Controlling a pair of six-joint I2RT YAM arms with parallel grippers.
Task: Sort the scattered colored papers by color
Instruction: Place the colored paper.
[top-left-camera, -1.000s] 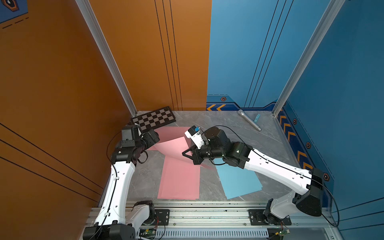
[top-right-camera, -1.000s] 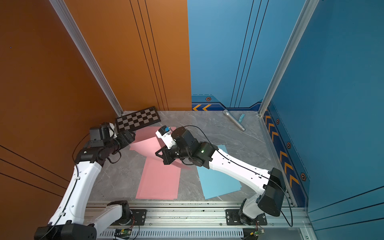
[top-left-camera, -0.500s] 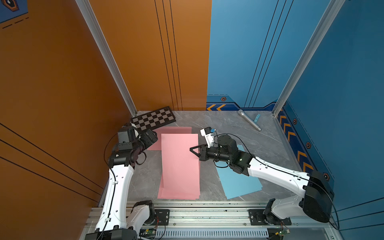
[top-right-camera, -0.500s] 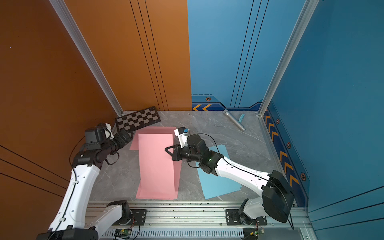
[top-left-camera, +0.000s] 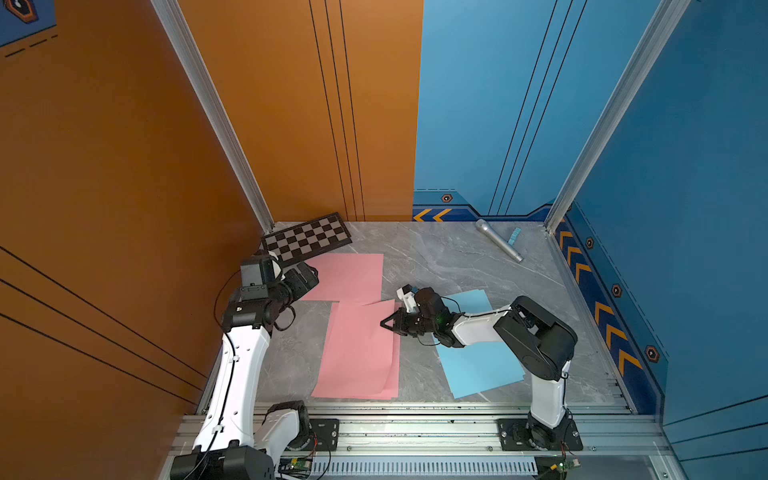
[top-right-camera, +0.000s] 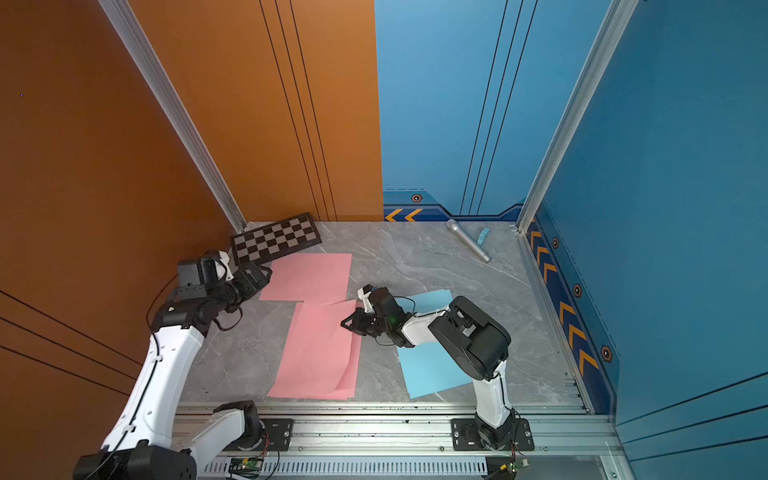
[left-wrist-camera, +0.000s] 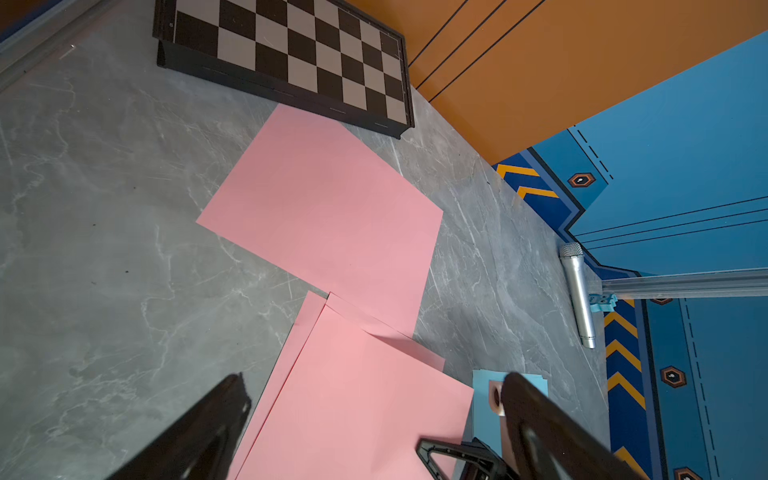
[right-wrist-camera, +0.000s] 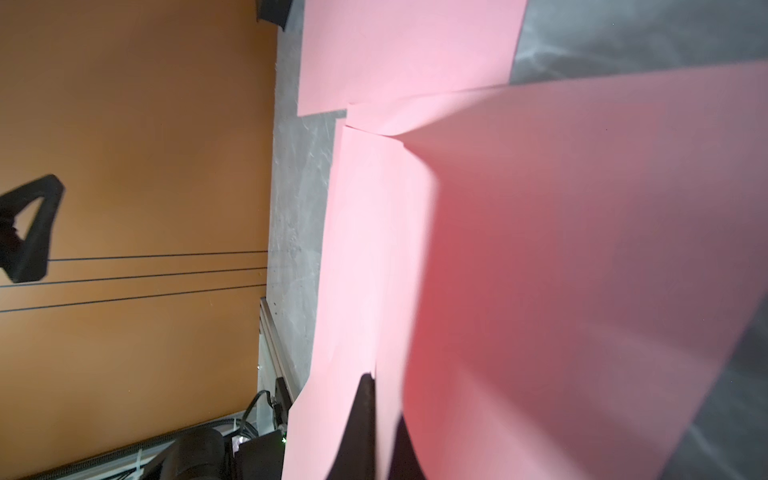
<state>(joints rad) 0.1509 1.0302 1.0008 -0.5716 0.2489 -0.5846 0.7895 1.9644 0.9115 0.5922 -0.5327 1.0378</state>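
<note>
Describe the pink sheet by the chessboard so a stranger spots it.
Find the chessboard in the far corner by the orange wall. The pink sheet lies just before it. Unlike the stacked pink sheets nearer the rail, it is single and flat.

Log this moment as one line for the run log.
right gripper: shut on top pink sheet | left gripper: open, empty | far pink sheet: flat | blue paper: flat

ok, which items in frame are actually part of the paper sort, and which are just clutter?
Job: far pink sheet; near pink stack, with the top pink sheet pinched in the right hand; light-blue paper.
Clutter: checkered board; microphone; small blue block.
</note>
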